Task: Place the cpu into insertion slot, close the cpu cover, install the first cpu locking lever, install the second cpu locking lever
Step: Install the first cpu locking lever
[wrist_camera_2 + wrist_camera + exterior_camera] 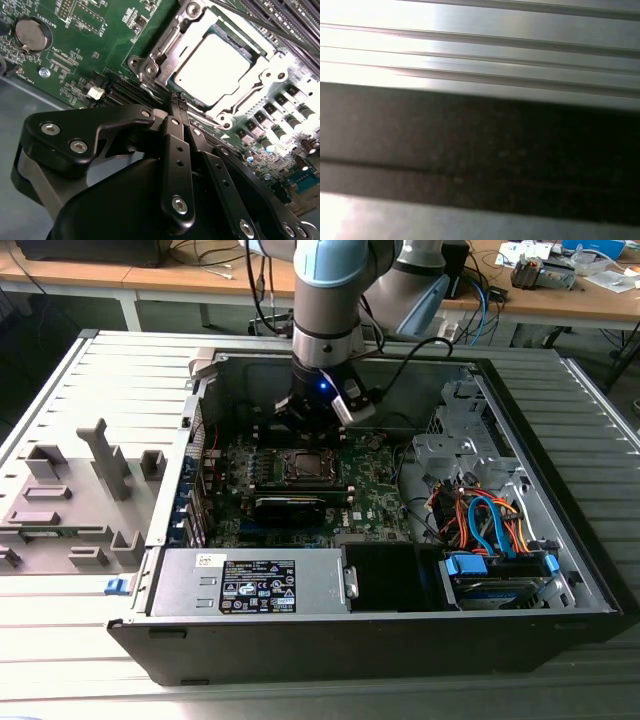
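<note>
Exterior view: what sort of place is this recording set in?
Most likely a robotics lab or electronics workshop. An open computer case lies on a ribbed metal table with the arm's gripper over its motherboard, and wooden benches strewn with cables stand behind.

Robotics lab or workshop, open computer case [400, 540] on a ribbed metal bench, wooden desk [200, 280] behind strewn with cables [480, 290] and parts
</note>
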Robot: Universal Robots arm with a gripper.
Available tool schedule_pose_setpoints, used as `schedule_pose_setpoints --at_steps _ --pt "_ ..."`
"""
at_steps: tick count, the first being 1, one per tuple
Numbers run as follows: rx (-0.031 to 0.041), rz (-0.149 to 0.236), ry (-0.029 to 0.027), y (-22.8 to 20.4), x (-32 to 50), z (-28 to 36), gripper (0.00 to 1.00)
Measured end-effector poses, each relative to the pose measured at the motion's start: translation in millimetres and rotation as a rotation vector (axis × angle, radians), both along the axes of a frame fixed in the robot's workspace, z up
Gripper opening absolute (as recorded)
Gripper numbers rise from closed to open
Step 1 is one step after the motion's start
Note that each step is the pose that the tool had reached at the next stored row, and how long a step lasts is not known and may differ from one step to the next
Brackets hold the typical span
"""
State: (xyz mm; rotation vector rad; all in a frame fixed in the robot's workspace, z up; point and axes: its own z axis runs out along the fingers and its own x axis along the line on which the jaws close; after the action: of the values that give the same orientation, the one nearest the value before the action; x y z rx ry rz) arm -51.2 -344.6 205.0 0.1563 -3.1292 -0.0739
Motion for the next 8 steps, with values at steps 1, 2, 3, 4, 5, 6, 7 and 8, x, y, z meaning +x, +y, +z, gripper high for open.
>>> schedule_pose_setpoints --at_steps 1,2,3,4,5,6,7,8 --pt "-0.0002 0.000 0.0002 0.0 0.8 -0.2 0.11" --pt "-0.0003 0.000 0.0006 -0.1 2.1 -0.5 0.11" --pt "-0.0003 0.000 0.0007 -0.2 2.9 -0.8 0.11" --pt "0.0000 0.000 0.0007 -0.2 3.7 -1.1 0.11" --pt "0.0002 0.000 0.0007 -0.1 4.5 -1.3 0.11" --pt "0.0006 0.000 0.0003 -0.1 5.7 -1.6 0.11" --pt "0.0019 0.000 0.0002 0.2 7.0 -2.1 0.11" --pt "0.0012 0.000 0.0011 0.0 8.4 -2.0 0.11"
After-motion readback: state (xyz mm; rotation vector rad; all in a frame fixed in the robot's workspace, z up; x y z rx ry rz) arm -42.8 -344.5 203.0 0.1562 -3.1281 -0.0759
